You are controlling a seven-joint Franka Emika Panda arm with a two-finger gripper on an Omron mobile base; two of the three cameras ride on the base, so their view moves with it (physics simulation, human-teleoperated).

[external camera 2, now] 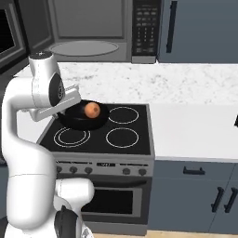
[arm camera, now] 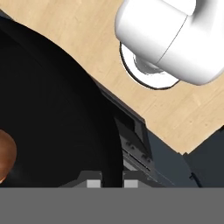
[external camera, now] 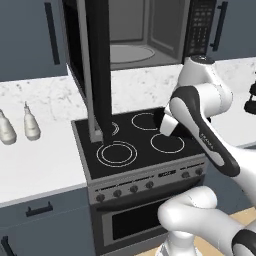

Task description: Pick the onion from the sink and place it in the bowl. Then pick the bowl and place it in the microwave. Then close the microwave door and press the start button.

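My gripper (external camera 2: 65, 113) is shut on the left rim of the shallow black bowl (external camera 2: 86, 117), which hangs just above the cooktop's back-left burners. The orange-brown onion (external camera 2: 92, 109) lies inside the bowl. In the hand view the bowl (arm camera: 52, 118) spreads dark across the left, the onion (arm camera: 4, 154) peeks in at the left edge, and the gripper (arm camera: 112, 183) pinches the rim. The microwave (external camera 2: 88, 28) stands open behind, with its turntable (external camera 2: 83, 48) and keypad panel (external camera 2: 145, 30) showing. Its door (external camera: 97, 70) is swung out, edge-on. My arm hides the bowl in the left base view.
A black cooktop range (external camera 2: 122, 137) with ring burners and front knobs sits under the bowl. Two pale bottles (external camera: 31, 125) stand on the left counter. White speckled counter (external camera 2: 195, 125) runs to the right. A dark faucet part (external camera: 251, 102) pokes in at the right edge.
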